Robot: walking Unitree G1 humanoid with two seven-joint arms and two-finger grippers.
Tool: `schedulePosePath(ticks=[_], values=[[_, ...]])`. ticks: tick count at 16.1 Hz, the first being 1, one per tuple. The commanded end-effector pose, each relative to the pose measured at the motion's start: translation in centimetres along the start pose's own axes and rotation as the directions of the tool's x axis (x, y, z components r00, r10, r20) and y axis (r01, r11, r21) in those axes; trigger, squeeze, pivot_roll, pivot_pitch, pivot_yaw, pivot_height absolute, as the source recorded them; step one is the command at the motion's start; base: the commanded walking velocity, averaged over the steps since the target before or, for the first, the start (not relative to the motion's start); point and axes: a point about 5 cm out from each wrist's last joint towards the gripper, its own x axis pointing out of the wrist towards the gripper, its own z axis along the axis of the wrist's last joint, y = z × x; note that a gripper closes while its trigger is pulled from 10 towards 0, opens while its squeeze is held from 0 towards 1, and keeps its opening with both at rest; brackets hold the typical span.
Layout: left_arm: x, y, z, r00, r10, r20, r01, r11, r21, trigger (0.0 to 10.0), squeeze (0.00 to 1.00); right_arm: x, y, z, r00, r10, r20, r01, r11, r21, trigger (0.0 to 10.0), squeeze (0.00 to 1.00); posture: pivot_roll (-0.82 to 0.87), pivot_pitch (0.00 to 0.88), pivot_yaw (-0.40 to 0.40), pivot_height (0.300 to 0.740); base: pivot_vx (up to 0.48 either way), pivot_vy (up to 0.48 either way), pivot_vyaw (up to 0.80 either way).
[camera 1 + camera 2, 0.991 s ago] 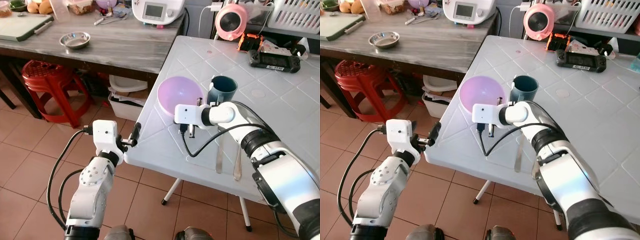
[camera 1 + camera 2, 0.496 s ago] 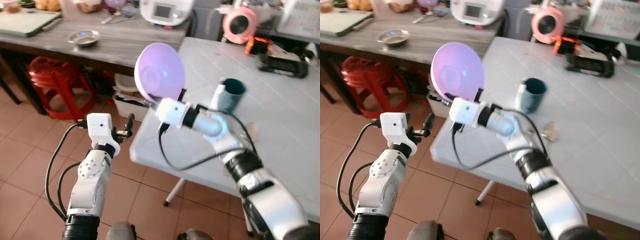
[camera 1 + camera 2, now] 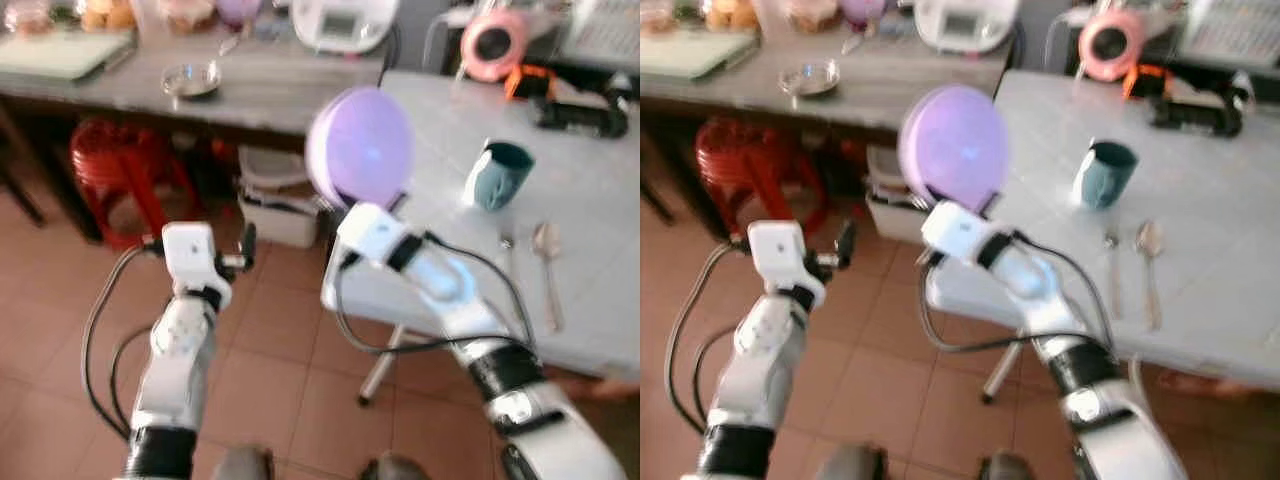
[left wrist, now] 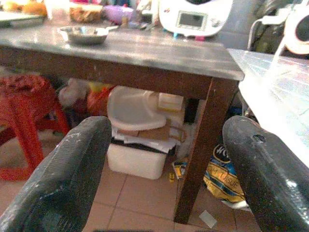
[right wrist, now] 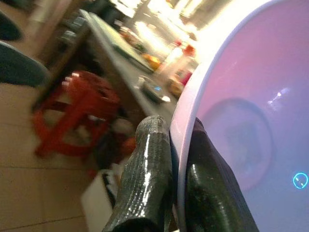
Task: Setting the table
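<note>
1. Right now the right gripper (image 3: pixel 352 203) pinches the rim of the purple bowl (image 3: pixel 360 147): one black finger (image 5: pixel 145 179) on the outside wall, the other inside, closed on the rim.
2. Bowl is up in the air, tipped on edge, directly above the gripper; it sits over the left edge of the white table (image 3: pixel 590 170), touching nothing else.
3. Left gripper (image 3: pixel 247 247) is wide apart, holding nothing; it hovers over the tiled floor (image 3: pixel 280 370), off the table's left edge, well below the bowl.
4. Left wrist view: the two fingers (image 4: pixel 63 169) spread far apart, a dark wooden table (image 4: pixel 145 53) showing between them.
5. Teal mug (image 3: pixel 498 174) stands upright on the white table, back from the near edge, apart from the bowl.
6. Spoon (image 3: pixel 547 270) and fork (image 3: pixel 506 262) lie side by side near the table's front edge, on the near side of the mug.
7. Small metal bowl (image 3: pixel 190 79) rests on the wooden table; red stool (image 3: pixel 120 170) stands under it.
8. Head views are blurred.
</note>
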Motion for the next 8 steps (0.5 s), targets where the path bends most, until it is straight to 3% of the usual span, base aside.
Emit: schedulePosePath(ticks=[1, 4, 7, 8], values=[[-0.1, 0.9, 0.0, 1.000, 0.031, 0.005, -0.031, 0.999, 0.027, 10.0, 0.00, 0.5, -0.2, 1.3, 0.998, -0.045, 0.043, 0.045, 0.999, -0.003, 10.0, 0.00, 0.00, 0.000, -0.005, 0.740, 0.000, 0.458, 0.00], [0.0, 0.6, 0.2, 0.999, 0.023, 0.024, -0.024, 1.000, 0.008, 10.0, 0.00, -0.8, 0.0, 0.7, 0.987, -0.158, -0.033, 0.159, 0.987, 0.037, 10.0, 0.00, 0.00, 0.000, -0.002, 0.740, 0.000, 0.445, 0.00], [-0.3, 0.3, 0.1, 1.000, -0.003, 0.027, 0.003, 1.000, 0.006, 10.0, 0.00, -2.2, 1.1, 0.2, 0.978, -0.196, -0.078, 0.204, 0.973, 0.112, 10.0, 0.00, 0.00, 0.000, -0.001, 0.740, 0.271, 0.392, 0.00], [-0.4, 0.1, 0.1, 0.999, -0.031, 0.032, 0.030, 0.999, 0.017, 10.0, 0.00, -2.3, 1.2, 0.3, 0.976, -0.204, -0.080, 0.213, 0.970, 0.121, 10.0, 0.00, 0.00, 0.000, 0.000, 0.740, 0.454, 0.000, 0.00]])
